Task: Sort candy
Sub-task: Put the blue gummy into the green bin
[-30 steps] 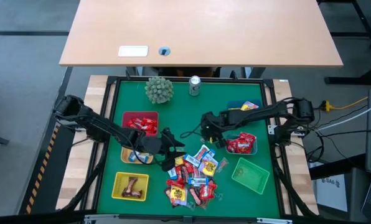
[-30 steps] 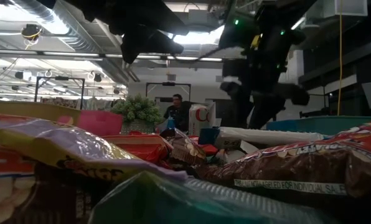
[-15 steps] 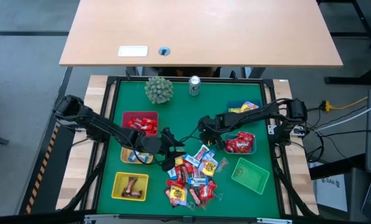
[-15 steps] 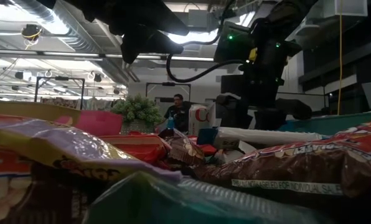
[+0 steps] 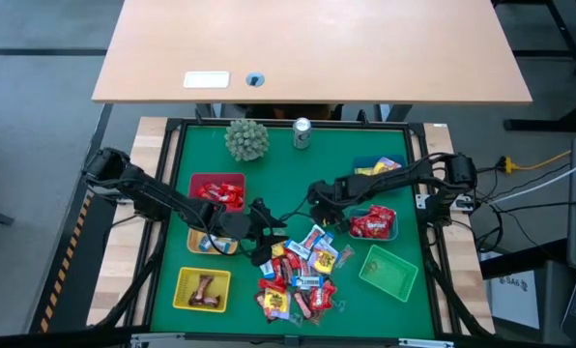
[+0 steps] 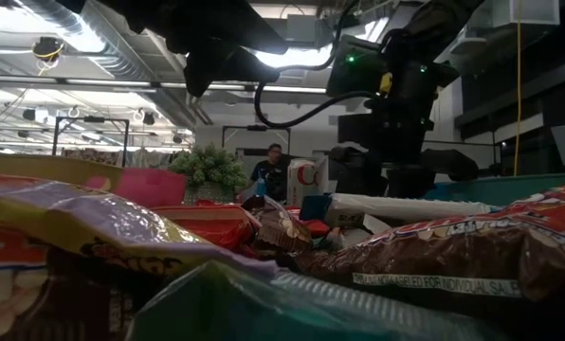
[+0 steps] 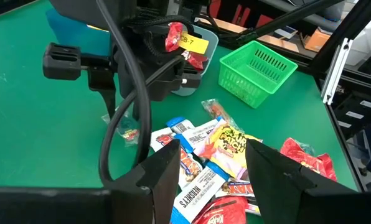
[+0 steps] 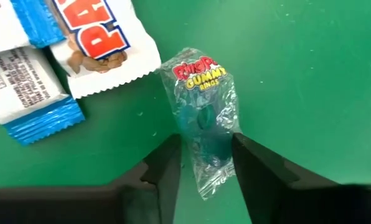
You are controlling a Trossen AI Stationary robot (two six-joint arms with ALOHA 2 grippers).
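Note:
The candy lies in a heap (image 5: 302, 275) of shiny wrappers on the green mat, also seen as a heap (image 7: 220, 155) in the left wrist view. One clear gummy-rings packet (image 8: 201, 106) lies flat on the mat, apart from the heap. My right gripper (image 8: 207, 168) is low over the mat (image 5: 319, 211), open, one finger on each side of that packet's end. My left gripper (image 7: 213, 168) hovers open above the heap's left edge (image 5: 269, 240) and holds nothing. My right gripper comes from above, pointing down, with its fingers (image 8: 167, 168) astride the packet's end (image 8: 207, 149). The packet lies flat on the mat. Whether the fingers touch the wrapper, I cannot tell.
Small baskets ring the heap: red (image 5: 217, 191), yellow (image 5: 203, 288), green (image 5: 388, 271), a pale one with red candy (image 5: 375, 222), blue (image 5: 380, 166). A spiky green ball (image 5: 246, 138) and a silver can (image 5: 302, 132) stand at the far edge. A person (image 6: 268, 170) is beyond the table.
My right gripper has come down toward the mat beside the heap and has held still for the last half second. The left arm and the candy have kept their places.

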